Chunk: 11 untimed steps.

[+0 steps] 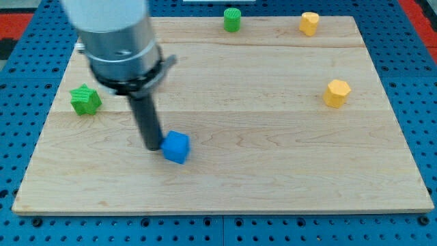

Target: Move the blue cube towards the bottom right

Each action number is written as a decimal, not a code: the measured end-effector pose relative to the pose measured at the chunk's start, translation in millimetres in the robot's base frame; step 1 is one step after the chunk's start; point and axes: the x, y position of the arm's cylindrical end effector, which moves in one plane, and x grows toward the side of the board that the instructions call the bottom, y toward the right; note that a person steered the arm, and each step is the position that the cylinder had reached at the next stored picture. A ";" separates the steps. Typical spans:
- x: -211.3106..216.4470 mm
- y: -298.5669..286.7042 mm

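Note:
The blue cube (176,147) lies on the wooden board (273,171), left of centre and toward the view's bottom. My tip (151,146) is the lower end of the dark rod and stands just to the left of the blue cube, touching or nearly touching its left side. The arm's grey body rises above it toward the view's top left.
A green star-shaped block (85,100) sits near the board's left edge. A green cylinder (232,20) and a yellow block (309,23) stand at the top edge. A yellow hexagonal block (336,93) sits at the right. Blue pegboard surrounds the board.

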 end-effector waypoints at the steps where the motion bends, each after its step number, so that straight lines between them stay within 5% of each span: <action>1: 3.4 66.7; 4: 49.3 109.3; 11: 25.8 187.8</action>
